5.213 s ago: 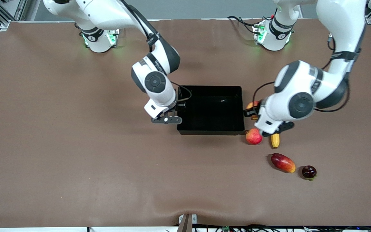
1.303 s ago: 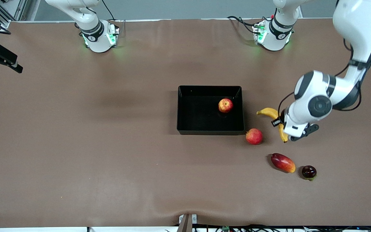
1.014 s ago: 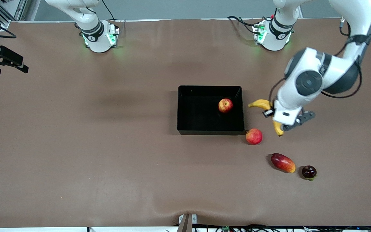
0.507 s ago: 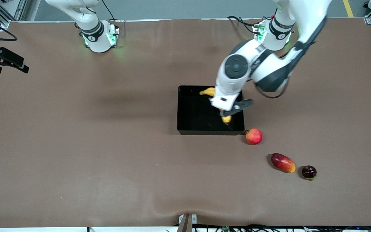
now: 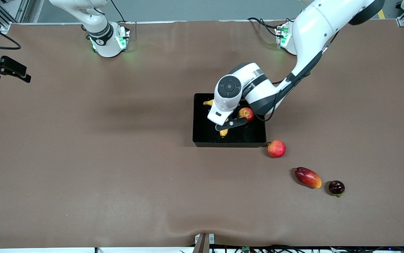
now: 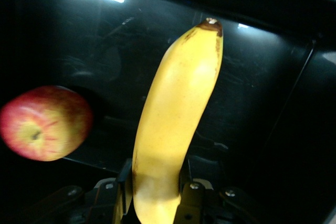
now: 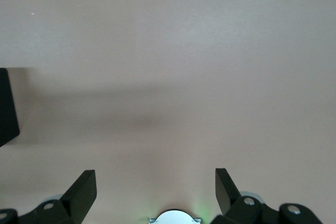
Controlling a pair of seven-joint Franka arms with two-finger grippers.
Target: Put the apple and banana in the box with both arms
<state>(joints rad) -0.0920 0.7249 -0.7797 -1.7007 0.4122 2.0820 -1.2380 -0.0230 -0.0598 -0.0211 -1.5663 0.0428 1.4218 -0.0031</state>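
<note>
My left gripper is shut on the yellow banana and holds it over the inside of the black box. The banana's other tip shows by the box's wall nearest the robots' bases. The red and yellow apple lies in the box, beside the gripper. In the left wrist view the banana runs out from between the fingers, with the apple beside it on the box's glossy floor. My right gripper is open and empty, waiting up at the right arm's end of the table; its wrist view shows bare table.
A pink-red round fruit lies against the box's corner nearest the front camera, toward the left arm's end. A red-orange mango and a dark round fruit lie nearer to the camera still. The table is covered in brown cloth.
My left gripper has carried the banana from beside the box to over its inside, toward the right arm's end. The apple now lies in the box. The right gripper has moved far and risen.
</note>
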